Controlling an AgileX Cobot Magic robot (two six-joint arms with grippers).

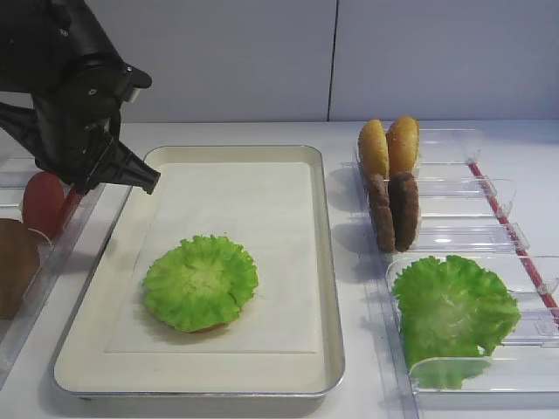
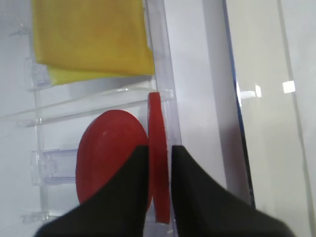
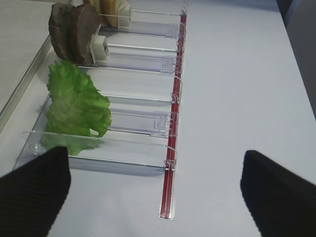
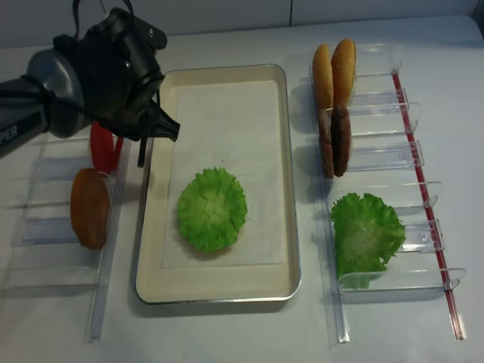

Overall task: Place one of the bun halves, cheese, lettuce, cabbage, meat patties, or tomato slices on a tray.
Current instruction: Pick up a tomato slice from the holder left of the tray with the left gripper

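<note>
The left gripper [image 2: 159,163] pinches an upright tomato slice [image 2: 159,148] edge-on in the left bin, ready to lift toward the tray [image 1: 327,262]; the right gripper [image 3: 153,190] hangs open.

A white tabletop [image 4: 242,336] carries everything. In its middle lies the tray [image 4: 282,181], cream with a silvery rim, its long sides running near to far. Just right of the tray rests a clear plastic rack [image 4: 393,162] with a red strip [image 4: 431,219] along its right edge. Left of the tray sits another clear plastic rack [image 4: 45,227], touching the tabletop.
</note>
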